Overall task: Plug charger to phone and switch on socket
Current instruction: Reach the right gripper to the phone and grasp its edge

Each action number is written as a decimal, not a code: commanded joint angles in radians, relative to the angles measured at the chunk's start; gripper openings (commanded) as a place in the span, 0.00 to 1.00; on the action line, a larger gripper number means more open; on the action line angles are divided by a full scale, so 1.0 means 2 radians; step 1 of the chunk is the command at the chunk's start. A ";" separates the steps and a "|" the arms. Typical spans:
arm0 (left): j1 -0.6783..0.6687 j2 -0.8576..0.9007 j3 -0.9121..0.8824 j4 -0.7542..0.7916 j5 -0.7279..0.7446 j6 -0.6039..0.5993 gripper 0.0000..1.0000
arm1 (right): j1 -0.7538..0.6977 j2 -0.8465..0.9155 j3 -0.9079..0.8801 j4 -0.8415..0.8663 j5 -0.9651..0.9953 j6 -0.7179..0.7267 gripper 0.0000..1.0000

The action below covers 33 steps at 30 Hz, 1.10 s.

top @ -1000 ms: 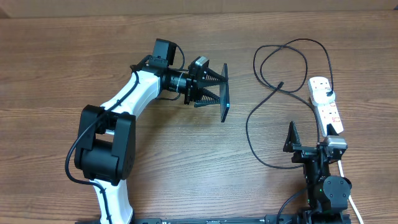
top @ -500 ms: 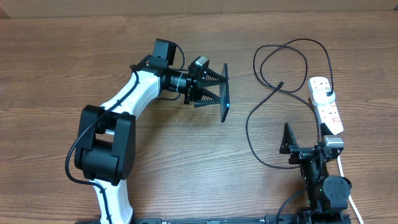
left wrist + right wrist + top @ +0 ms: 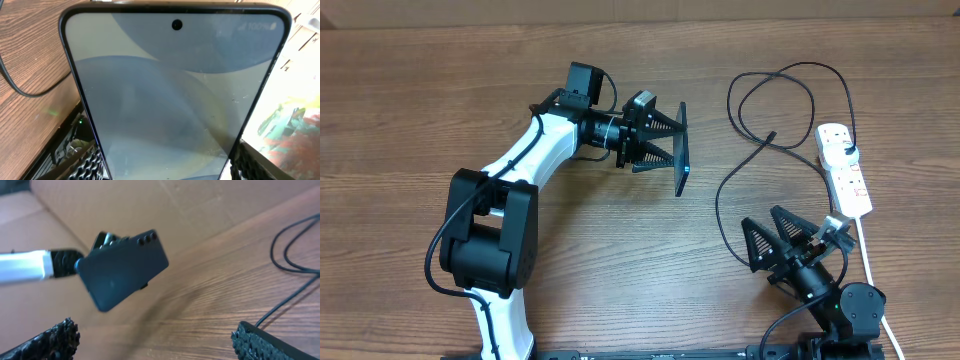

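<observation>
Overhead view: left fingers clamp the phone on edge mid-frame, right fingers spread empty at lower right; judged next, they must fetch the charger tip on the bench.

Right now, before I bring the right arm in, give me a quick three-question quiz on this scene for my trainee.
1. True or false: the left gripper is shut on the phone.
2. The cable's plug tip is: A, in the phone; B, lying loose on the table; C, between the right arm's fingers.
3. Fill in: the right gripper is ____ and holds nothing.
Key: 1 true; 2 B; 3 open.
</observation>
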 commanded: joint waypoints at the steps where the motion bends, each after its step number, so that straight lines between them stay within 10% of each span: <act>1: 0.000 0.002 0.011 0.002 0.024 -0.001 0.23 | -0.002 -0.003 0.004 -0.011 -0.030 -0.080 1.00; 18: 0.000 0.002 0.011 0.002 0.021 -0.001 0.23 | -0.002 0.078 0.338 -0.430 0.094 -0.183 1.00; 33: 0.000 0.002 0.011 0.004 0.021 -0.001 0.23 | -0.002 0.440 0.548 -0.537 -0.093 -0.180 1.00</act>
